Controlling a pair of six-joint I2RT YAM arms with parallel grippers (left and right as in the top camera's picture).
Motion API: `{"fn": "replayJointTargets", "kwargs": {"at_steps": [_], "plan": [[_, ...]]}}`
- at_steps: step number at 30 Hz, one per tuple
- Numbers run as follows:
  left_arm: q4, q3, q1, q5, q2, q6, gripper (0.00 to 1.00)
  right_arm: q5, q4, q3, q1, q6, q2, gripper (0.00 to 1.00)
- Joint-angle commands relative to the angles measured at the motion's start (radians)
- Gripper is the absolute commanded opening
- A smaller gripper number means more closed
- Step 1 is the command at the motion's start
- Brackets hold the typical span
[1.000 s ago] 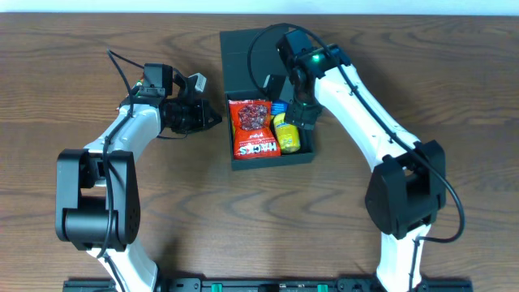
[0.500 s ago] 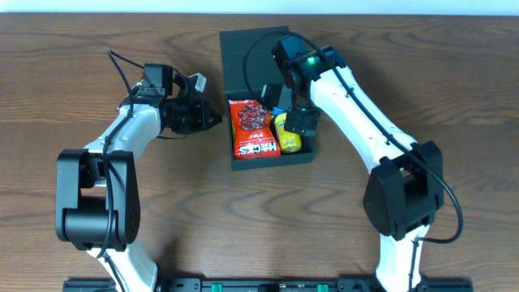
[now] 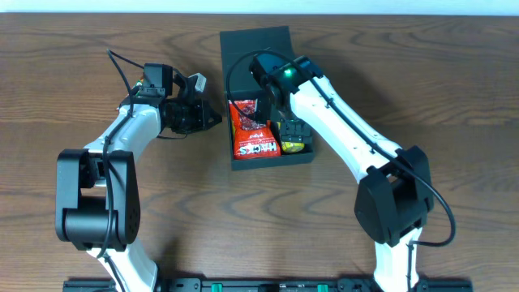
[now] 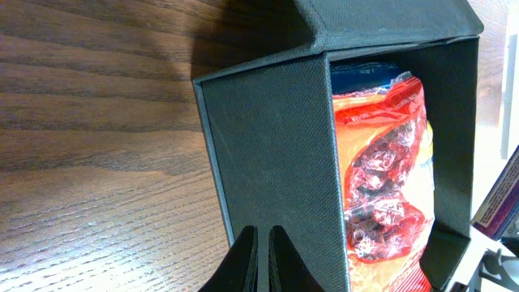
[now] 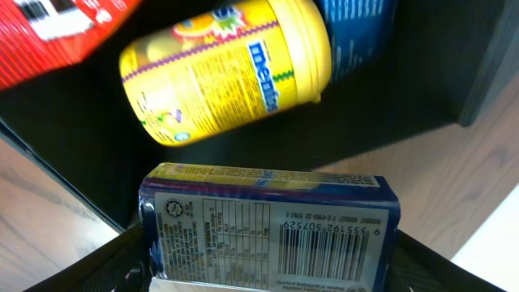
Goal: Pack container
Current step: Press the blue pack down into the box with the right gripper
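The dark teal container (image 3: 272, 160) stands open at the table's centre, its flap lid (image 3: 255, 40) lying back. Inside are a red snack packet (image 3: 251, 134) on the left and a yellow Mentos bottle (image 5: 231, 73) lying on its side on the right. My right gripper (image 3: 293, 135) hangs over the container's right part, shut on a blue packet with a barcode label (image 5: 268, 231), which it holds just above the bottle. My left gripper (image 3: 214, 119) is shut, its tips (image 4: 261, 255) just short of the container's left wall (image 4: 276, 146).
A blue packet (image 5: 357, 32) lies deeper in the container beyond the bottle. Brown wooden table (image 3: 454, 97) surrounds the container. The right arm (image 3: 340, 122) reaches across the container's right rim.
The right arm's wrist has swung left over the container, keeping the gripper about as high over its right part. The left arm has not moved.
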Motion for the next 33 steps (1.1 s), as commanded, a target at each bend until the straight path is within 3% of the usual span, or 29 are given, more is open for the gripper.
{"fn": "replayJointTargets", "kwargs": {"at_steps": [1,13,15,17,28,30,33], "plan": [[-0.003,-0.008,0.008,0.011,0.012,-0.007,0.08,0.053,-0.018,0.019,0.006,-0.006,-0.026,0.79],[-0.003,-0.008,0.008,0.011,0.012,-0.007,0.07,0.045,-0.040,0.016,0.016,0.002,-0.026,0.81],[-0.004,-0.008,0.008,0.011,0.012,-0.007,0.07,0.045,-0.037,0.015,0.016,0.005,-0.026,0.86],[-0.004,-0.008,0.008,0.011,0.012,-0.007,0.07,0.045,-0.024,0.015,0.016,0.029,-0.026,0.99],[-0.004,-0.008,0.008,0.011,0.012,-0.007,0.07,0.065,0.019,0.015,0.018,0.032,-0.026,0.99],[-0.004,-0.008,0.008,0.011,0.012,-0.007,0.07,0.074,0.055,0.015,0.013,0.078,-0.026,0.99],[-0.004,-0.008,0.008,0.011,0.012,-0.007,0.07,0.069,0.147,0.015,-0.030,0.270,-0.026,0.99]]}}
